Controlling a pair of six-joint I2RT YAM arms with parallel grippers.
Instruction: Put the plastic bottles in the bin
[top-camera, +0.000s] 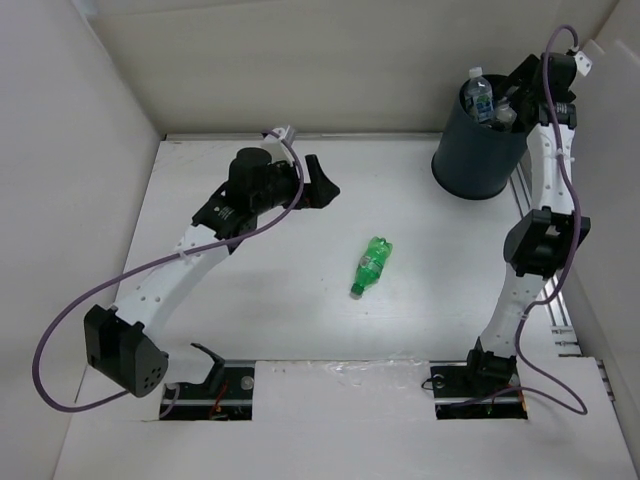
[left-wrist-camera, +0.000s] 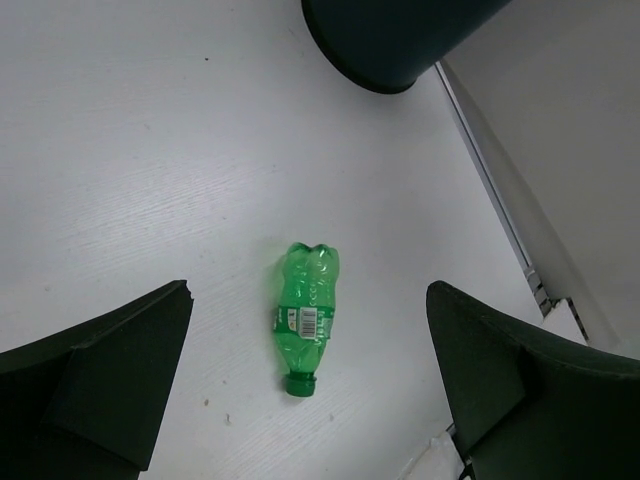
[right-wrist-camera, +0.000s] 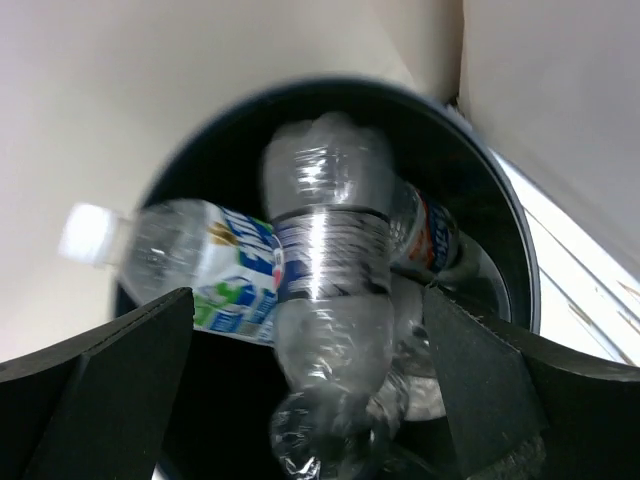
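Hovering over the bin at upper right, the right gripper has its fingers apart. A blurred clear bottle between them touches neither, apparently dropping onto the binned bottles. The green bottle lies at frame centre. The left gripper, fingers spread, faces it, likely for pickup.

Clear bottle blurred — bin cropped.

On white table: green bottle, bin
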